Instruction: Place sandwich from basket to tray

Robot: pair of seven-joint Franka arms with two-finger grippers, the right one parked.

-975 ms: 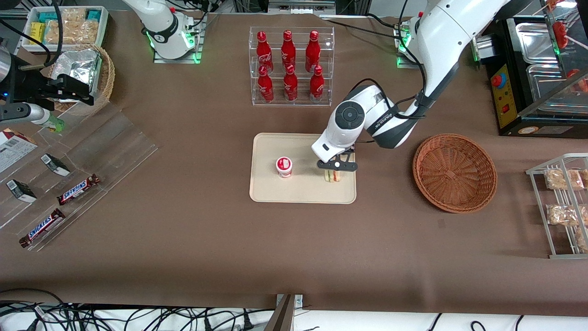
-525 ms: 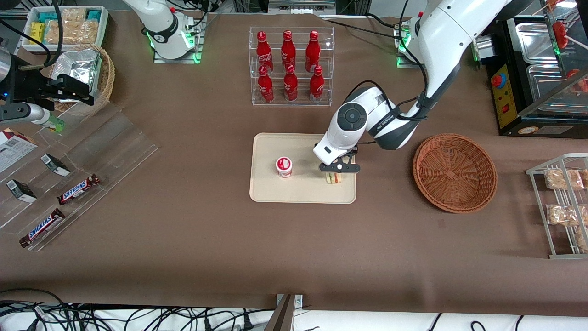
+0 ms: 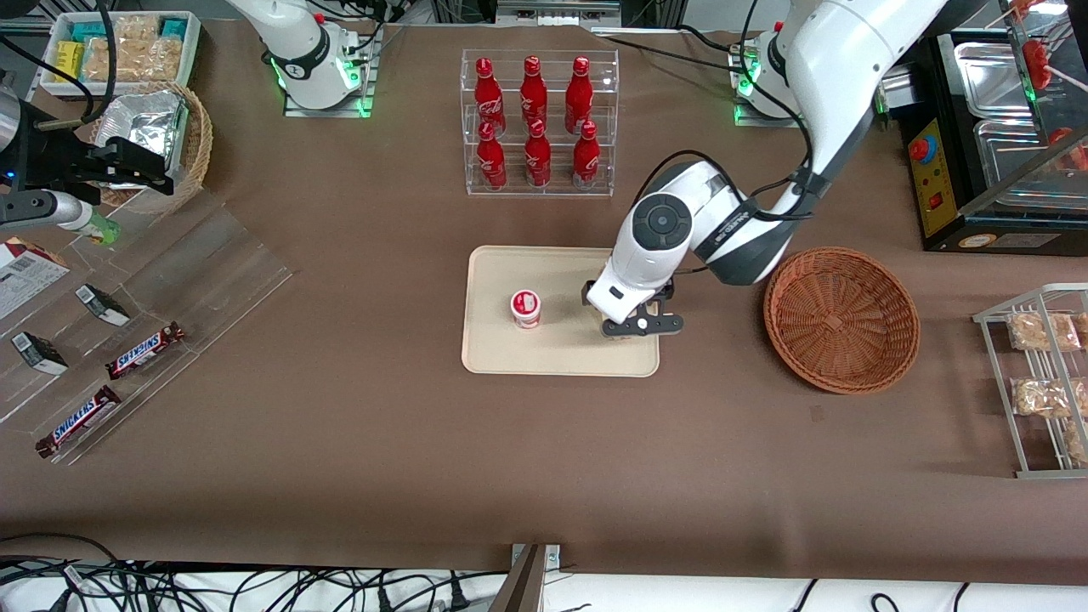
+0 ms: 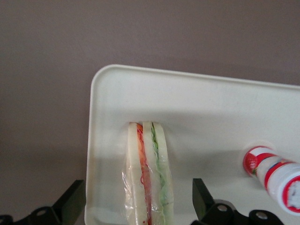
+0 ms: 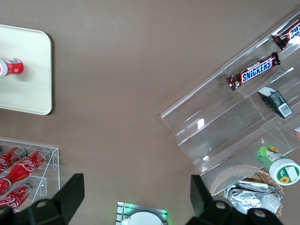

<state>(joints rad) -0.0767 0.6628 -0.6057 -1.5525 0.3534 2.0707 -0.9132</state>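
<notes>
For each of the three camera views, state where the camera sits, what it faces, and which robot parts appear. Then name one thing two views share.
Front view: high above the table's front edge, looking down; shows both arms, the pincer above the tray, the basket empty.
Left wrist view: on the working arm, facing down at the sandwich standing on the tray; pincer open, fingers apart from it.
Right wrist view: parked arm, facing the table.
Shared: the cup.

Left arm bent down at the elbow, wrist pointing down, gripper (image 3: 642, 325) raised above the table, fingers (image 4: 71, 202) spread wide, holding nothing.
</notes>
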